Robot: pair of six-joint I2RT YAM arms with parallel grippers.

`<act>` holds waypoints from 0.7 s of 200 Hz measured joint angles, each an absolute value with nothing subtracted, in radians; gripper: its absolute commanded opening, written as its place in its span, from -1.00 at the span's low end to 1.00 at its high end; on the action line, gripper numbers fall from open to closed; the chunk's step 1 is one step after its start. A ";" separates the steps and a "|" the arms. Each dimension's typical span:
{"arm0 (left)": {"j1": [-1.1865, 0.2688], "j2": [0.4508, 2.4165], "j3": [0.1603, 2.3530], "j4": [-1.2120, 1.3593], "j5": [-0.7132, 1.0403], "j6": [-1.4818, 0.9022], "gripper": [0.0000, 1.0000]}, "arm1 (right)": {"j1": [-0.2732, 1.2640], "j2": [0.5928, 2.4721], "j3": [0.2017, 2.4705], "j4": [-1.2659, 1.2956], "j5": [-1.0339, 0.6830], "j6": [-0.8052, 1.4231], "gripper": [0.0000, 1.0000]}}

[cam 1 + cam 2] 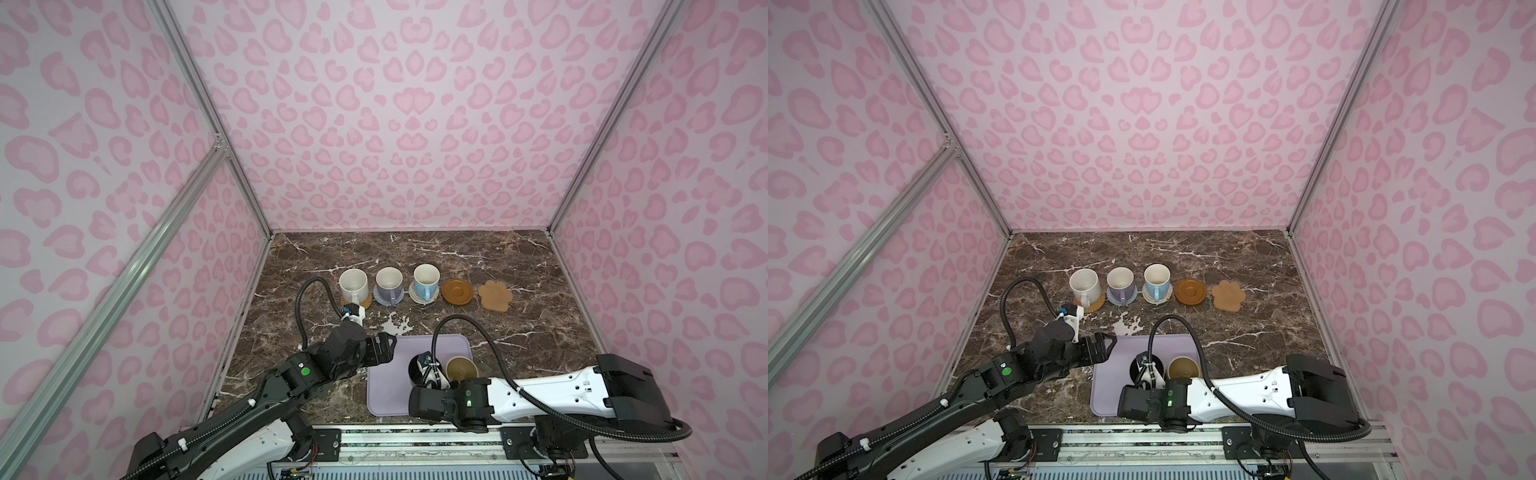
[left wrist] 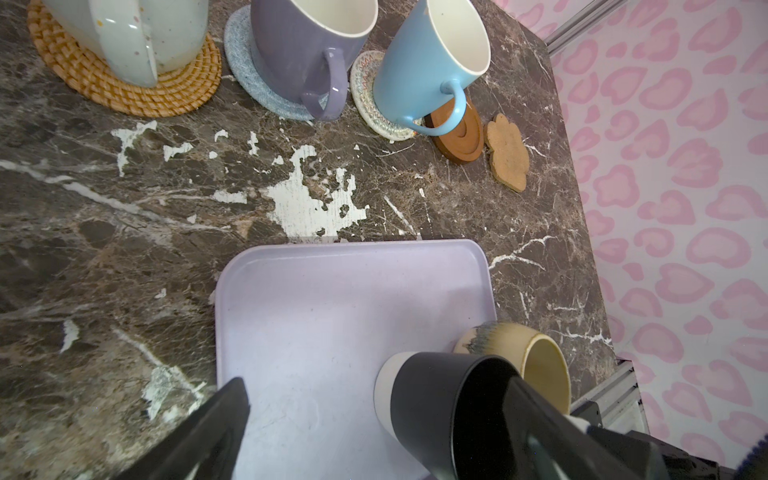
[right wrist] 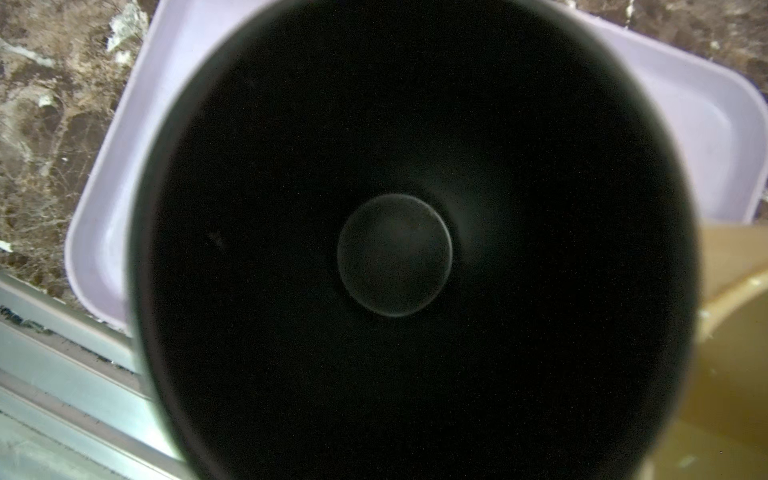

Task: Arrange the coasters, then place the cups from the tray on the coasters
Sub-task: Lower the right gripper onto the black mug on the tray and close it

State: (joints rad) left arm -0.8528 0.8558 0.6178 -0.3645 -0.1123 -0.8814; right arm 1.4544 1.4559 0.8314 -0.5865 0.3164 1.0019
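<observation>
The black mug (image 1: 415,365) is sitting upright on the lavender tray (image 1: 386,399), which is lying at the near edge of the marble table (image 1: 519,332). The beige mug (image 1: 461,368) is standing just beside it on the right, also on the tray.

The right pincer (image 1: 429,375) is reaching down onto the black mug at a slant from above. The right wrist view is looking straight into the mug's dark inside, which is filling almost the whole picture, and no fingers are showing there. In both top views the wrist camera and its cable are covering the jaws. They are standing partly open, but I cannot tell whether they are gripping the mug.

The left pincer (image 1: 384,350) is hanging over the tray's far left corner, its jaws spread wide and holding nothing. The black mug is standing to its right, apart from it.

Five coasters are lying in a row farther back:
- The white mug (image 1: 353,284) is sitting on the orange woven coaster (image 2: 124,91).
- The lavender mug (image 1: 388,284) is sitting on the grey-blue coaster (image 2: 257,91).
- The blue mug (image 1: 426,280) is sitting on the cream coaster (image 2: 365,95).
- The brown wooden coaster (image 1: 457,291) and the paw-shaped coaster (image 1: 494,295) are lying uncovered at the right end.
</observation>
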 measured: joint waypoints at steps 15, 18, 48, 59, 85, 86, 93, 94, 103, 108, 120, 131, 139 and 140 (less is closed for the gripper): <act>-0.853 0.862 0.618 -0.364 -0.112 -0.882 0.96 | 1.451 1.470 0.832 -0.583 0.315 0.999 -0.46; -0.853 0.863 0.618 -0.364 -0.113 -0.883 0.95 | 1.451 1.472 0.833 -0.583 0.315 0.999 -0.47; -0.853 0.871 0.618 -0.364 -0.113 -0.888 0.96 | 1.444 1.488 0.843 -0.583 0.321 0.995 -0.72; -0.853 0.874 0.618 -0.364 -0.113 -0.888 0.95 | 1.444 1.493 0.850 -0.582 0.321 0.985 -0.78; -0.853 0.882 0.618 -0.363 -0.113 -0.888 0.96 | 1.442 1.499 0.860 -0.582 0.321 0.983 -0.84; -0.853 0.883 0.618 -0.363 -0.113 -0.888 0.96 | 1.441 1.499 0.860 -0.583 0.321 0.983 -0.84; -0.853 0.886 0.618 -0.361 -0.113 -0.888 0.96 | 1.439 1.499 0.862 -0.583 0.321 0.983 -0.88; -0.853 0.886 0.618 -0.361 -0.113 -0.888 0.96 | 1.439 1.499 0.862 -0.583 0.321 0.982 -0.89; -0.853 0.891 0.618 -0.360 -0.113 -0.888 0.95 | 1.437 1.499 0.863 -0.584 0.320 0.978 -0.95; -0.853 0.892 0.618 -0.359 -0.113 -0.888 0.95 | 1.435 1.500 0.864 -0.585 0.320 0.976 -0.97; -0.853 0.898 0.619 -0.356 -0.113 -0.887 0.95 | 1.431 1.500 0.866 -0.586 0.320 0.975 -0.98; -0.852 0.900 0.619 -0.356 -0.114 -0.888 0.95 | 1.427 1.499 0.868 -0.587 0.321 0.972 -1.00; -0.852 0.900 0.619 -0.354 -0.117 -0.888 0.94 | 1.424 1.497 0.870 -0.587 0.321 0.971 -1.00; -0.852 0.900 0.619 -0.354 -0.117 -0.888 0.94 | 1.423 1.497 0.870 -0.587 0.321 0.971 -1.00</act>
